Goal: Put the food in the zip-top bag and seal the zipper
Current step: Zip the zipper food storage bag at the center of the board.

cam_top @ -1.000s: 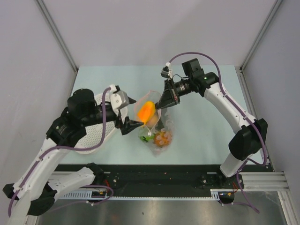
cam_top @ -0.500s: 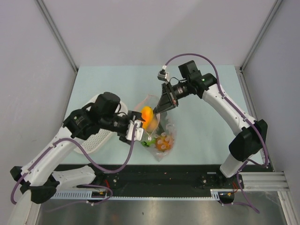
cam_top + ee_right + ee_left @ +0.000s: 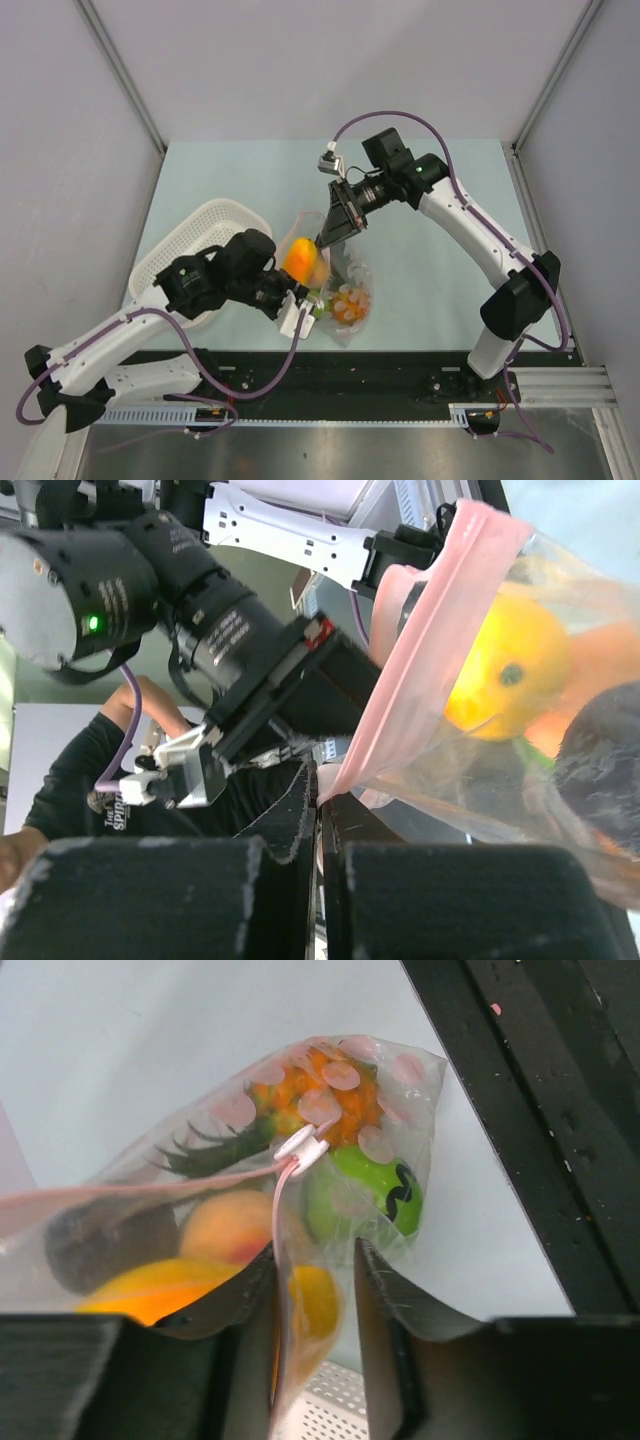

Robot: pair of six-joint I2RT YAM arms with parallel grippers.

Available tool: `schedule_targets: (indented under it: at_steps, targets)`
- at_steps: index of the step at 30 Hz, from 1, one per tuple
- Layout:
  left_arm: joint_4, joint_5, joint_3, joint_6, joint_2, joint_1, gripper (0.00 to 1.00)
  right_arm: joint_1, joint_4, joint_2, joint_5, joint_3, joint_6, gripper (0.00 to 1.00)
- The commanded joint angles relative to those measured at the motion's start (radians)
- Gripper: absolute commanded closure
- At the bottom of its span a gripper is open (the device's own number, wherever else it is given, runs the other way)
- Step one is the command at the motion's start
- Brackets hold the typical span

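Note:
The clear zip-top bag [image 3: 358, 275] hangs tilted over the table, lifted by its mouth corner. Inside it lies the food: the pineapple [image 3: 320, 1095], green ball [image 3: 372, 1188], peach fruit [image 3: 228, 1225], orange-yellow fruit [image 3: 150, 1295] and dark rounded fruit. My right gripper [image 3: 323, 237] is shut on the pink zipper [image 3: 420, 670] at one end. My left gripper [image 3: 315, 1252] straddles the bag's other edge below the white slider [image 3: 300, 1143]. Its jaws are narrowed, with a gap still showing on the right side.
A white perforated basket [image 3: 185, 250] sits at the left of the table, partly under my left arm. The table's black front rail [image 3: 400, 370] runs just near the bag.
My left gripper has swung from the bag's left side to its near edge and narrowed its jaws. The right gripper has carried the bag's mouth slightly left.

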Motion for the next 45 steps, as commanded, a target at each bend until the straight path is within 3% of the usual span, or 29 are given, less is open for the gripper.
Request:
schedule_targets:
  at_steps: [1, 5, 8, 11, 12, 14, 16, 18, 22, 28, 32, 40, 45]
  targets:
    - [0.046, 0.01, -0.001, -0.041, -0.038, -0.043, 0.68, 0.025, 0.0, 0.047, 0.002, 0.109, -0.024, 1.0]
    - [0.109, 0.014, -0.004, -0.127, -0.055, -0.079, 0.95, 0.053, 0.0, 0.096, 0.025, 0.167, -0.036, 1.0]
    - [0.177, 0.024, -0.001, -0.216, -0.047, -0.093, 1.0, 0.085, -0.004, 0.131, 0.059, 0.221, -0.056, 1.0]
    - [0.264, 0.033, 0.0, -0.329, -0.032, -0.095, 1.0, 0.102, -0.012, 0.153, 0.103, 0.279, -0.084, 0.72]
    - [0.283, 0.023, 0.002, -0.386, -0.029, -0.095, 1.0, 0.099, -0.02, 0.153, 0.135, 0.293, -0.096, 0.53]
    - [0.336, 0.012, 0.003, -0.428, -0.021, -0.095, 1.0, 0.07, -0.039, 0.129, 0.167, 0.302, -0.126, 0.42]
    - [0.406, -0.023, -0.004, -0.504, -0.02, -0.095, 1.0, 0.016, -0.058, 0.089, 0.215, 0.305, -0.168, 0.24]
    - [0.442, -0.039, -0.01, -0.558, -0.018, -0.095, 1.0, -0.025, -0.087, 0.057, 0.244, 0.305, -0.218, 0.16]
    - [0.523, -0.104, -0.012, -0.629, 0.003, -0.093, 1.0, -0.134, -0.13, -0.058, 0.29, 0.267, -0.369, 0.15]
    - [0.556, -0.112, 0.037, -0.676, 0.043, -0.087, 1.0, -0.176, 0.021, -0.377, 0.394, -0.091, -0.527, 0.21]
    - [0.56, -0.109, 0.046, -0.696, 0.053, -0.078, 1.0, -0.162, 0.135, -0.587, 0.462, -0.334, -0.574, 0.31]
    - [0.596, -0.074, 0.048, -0.735, 0.056, -0.047, 1.0, -0.042, 0.229, -0.675, 0.514, -0.446, -0.659, 0.4]
    - [0.612, -0.022, 0.037, -0.755, 0.042, -0.017, 1.0, 0.031, 0.292, -0.714, 0.549, -0.526, -0.702, 0.4]
